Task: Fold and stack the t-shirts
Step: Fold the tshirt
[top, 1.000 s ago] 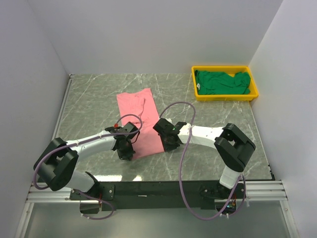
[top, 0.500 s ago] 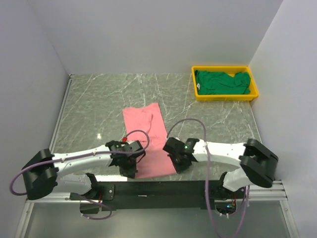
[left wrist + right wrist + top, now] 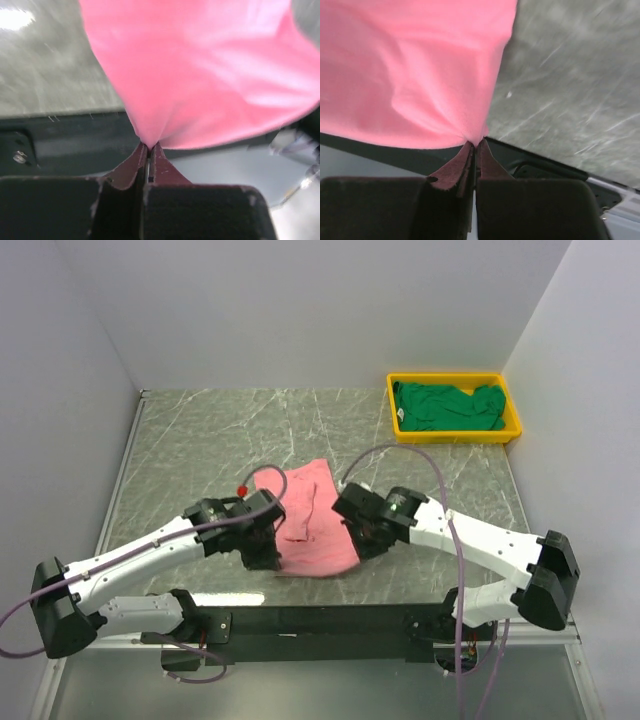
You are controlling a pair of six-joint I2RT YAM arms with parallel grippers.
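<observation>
Whereas a second ago the pink shirt (image 3: 312, 525) lay flat in a long strip on the counter (image 3: 200, 450), with both arms low at its near end, that end is now raised and the cloth looks shorter and bunched. The two arms first drew it back toward their bases and have since come up and forward. The left gripper (image 3: 149, 146) is pinched fully closed on one corner of the hem, and the right gripper (image 3: 475, 144) is just as tightly closed on the other. In each wrist view the fabric fans out from the very tips. Between the two grippers the lifted edge sags in a loose belly, and beyond them the rest of the shirt rests on the counter (how much of it is touching down is hard to tell from above). This looks like the start of a lengthwise half-fold, with the near hem carried over toward the far end. The next move probably needs both grippers to travel evenly, so the slack middle does not land crooked. The green shirt (image 3: 445, 405) lies crumpled in the yellow tray (image 3: 455, 434), well beyond the right gripper and off to its right, so most of the task is yet to be done.
</observation>
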